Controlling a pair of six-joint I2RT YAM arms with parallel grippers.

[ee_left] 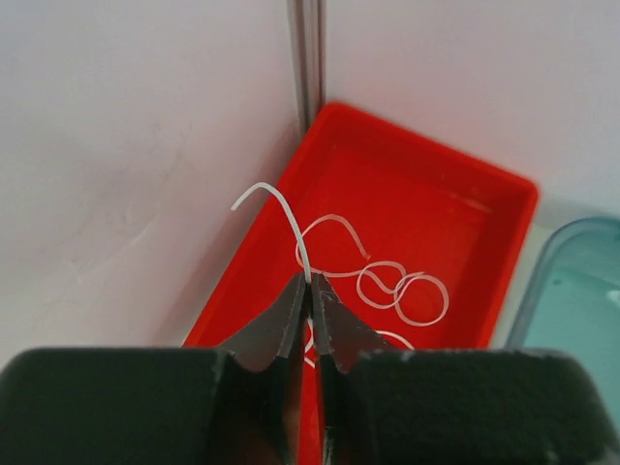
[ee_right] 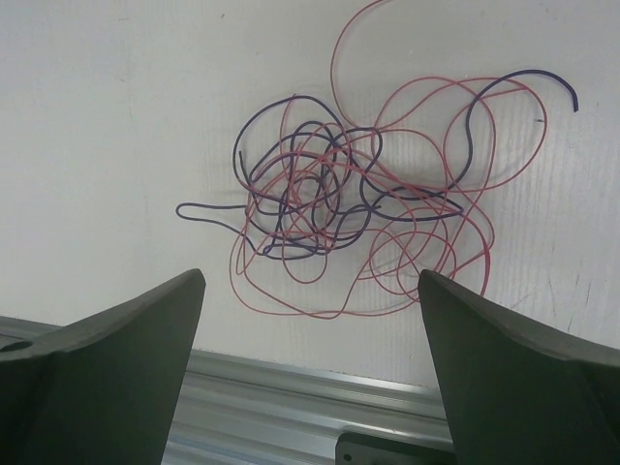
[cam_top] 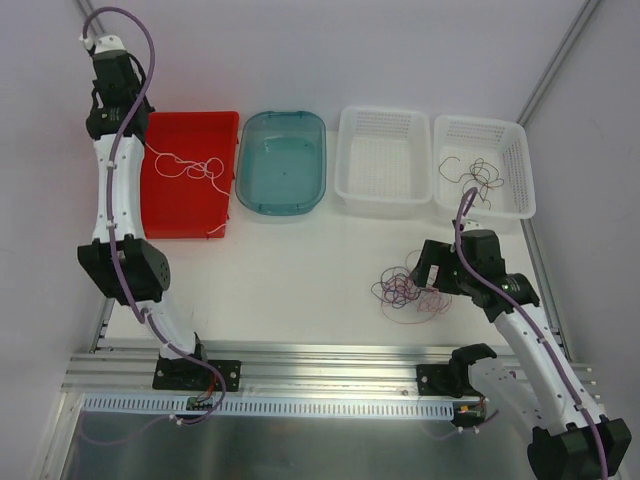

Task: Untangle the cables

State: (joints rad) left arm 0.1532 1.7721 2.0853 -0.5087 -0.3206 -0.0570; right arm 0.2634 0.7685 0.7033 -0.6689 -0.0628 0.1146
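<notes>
L arm: we see it stretched up the far-left side of the table [cam_top: 300,270], wrist by the back-left corner of the red bin [cam_top: 190,118].
L gripper [ee_left: 310,287]: jaws pinched tight, no gap btwn the tips. It grips one white strand [ee_left: 281,208], which rises from the tips and arcs over to the left. Tips sit above the bin's left wall.
Red bin: far left of the row at the back. White loops [cam_top: 195,168] lie curled on its floor, several rings overlapping. We can't tell whether the pinched strand joins them.
Teal bin [cam_top: 282,118]: just right of the red one, see-through, close beside it.
1st white basket [cam_top: 385,115]: next along, slotted walls.
2nd white basket [cam_top: 482,125]: far right of the row, just beside the 1st. Thin dark strands [cam_top: 478,175] lie loose inside, a few curls.
Clump of cables [ee_right: 368,203]: on the bare table in front of the baskets, well apart from them, right of centre. Red-pink and dark purple strands looped through each other, densest in the middle, w/ long pink loops spreading right and one dark end curling out top right. Still knotted.
R gripper [ee_right: 310,276]: jaws spread wide, nothing btwn them. It hangs over the back-right part of the clump, fingers either side in the wrist view; contact w/ the strands we can't make out.
Rail [cam_top: 300,365]: metal bar along the near table edge, both arm bases bolted on it.
</notes>
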